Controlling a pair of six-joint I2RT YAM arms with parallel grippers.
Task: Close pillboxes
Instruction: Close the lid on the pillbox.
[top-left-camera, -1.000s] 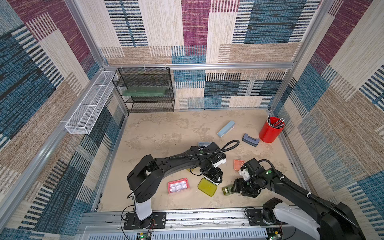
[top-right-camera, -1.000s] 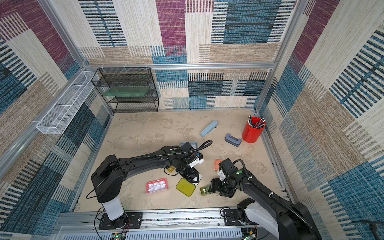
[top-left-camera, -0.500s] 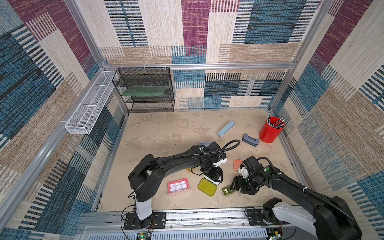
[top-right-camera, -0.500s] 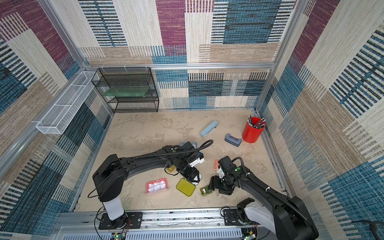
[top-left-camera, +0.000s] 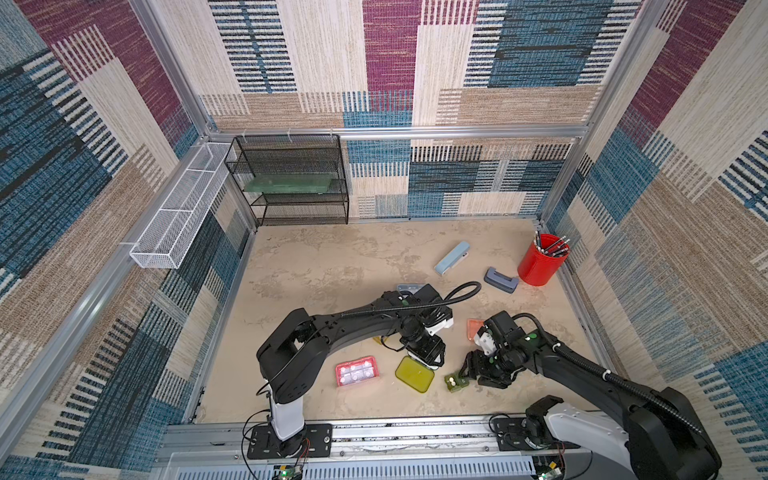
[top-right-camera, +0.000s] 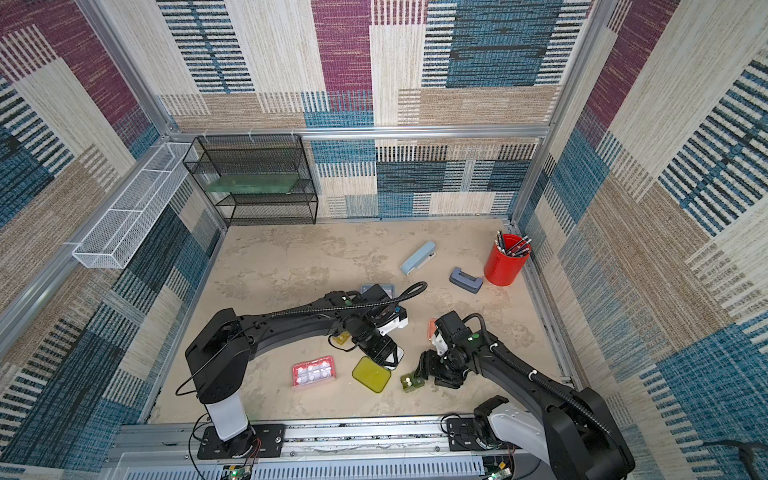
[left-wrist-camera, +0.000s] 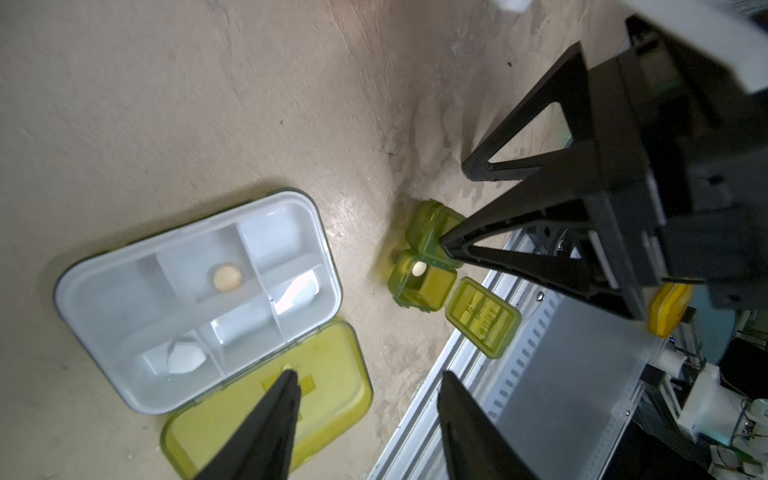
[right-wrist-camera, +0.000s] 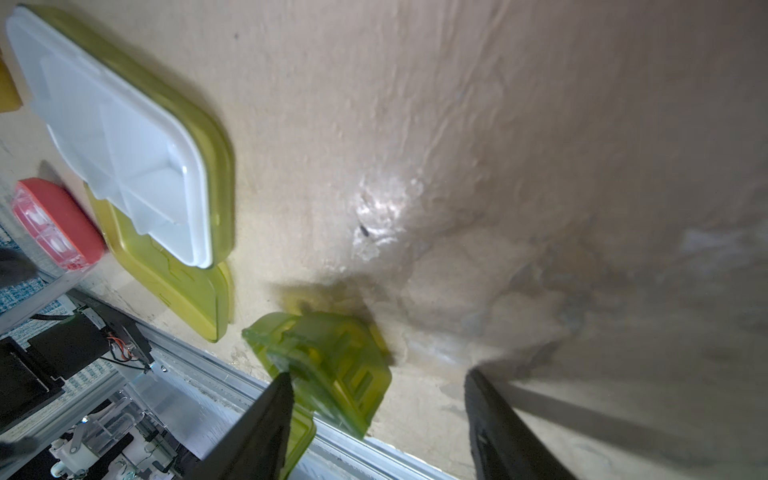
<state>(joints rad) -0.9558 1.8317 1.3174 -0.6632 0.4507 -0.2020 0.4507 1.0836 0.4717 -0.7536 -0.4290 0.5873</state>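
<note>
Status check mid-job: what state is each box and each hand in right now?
Yellow box: open, lid lying flat.
Small green box: one lid open, other compartment shut.
Pink box: looks shut.
Left hand: open, above the yellow box's lid.
Right hand: open, one finger against the small green box.

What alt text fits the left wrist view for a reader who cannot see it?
One finger of the open right end effector touches a small green pillbox, which has one lid flipped open and a white pill inside. Beside it lies the yellow-green pillbox, lid flat open, with the open left end effector above its lid.
</note>
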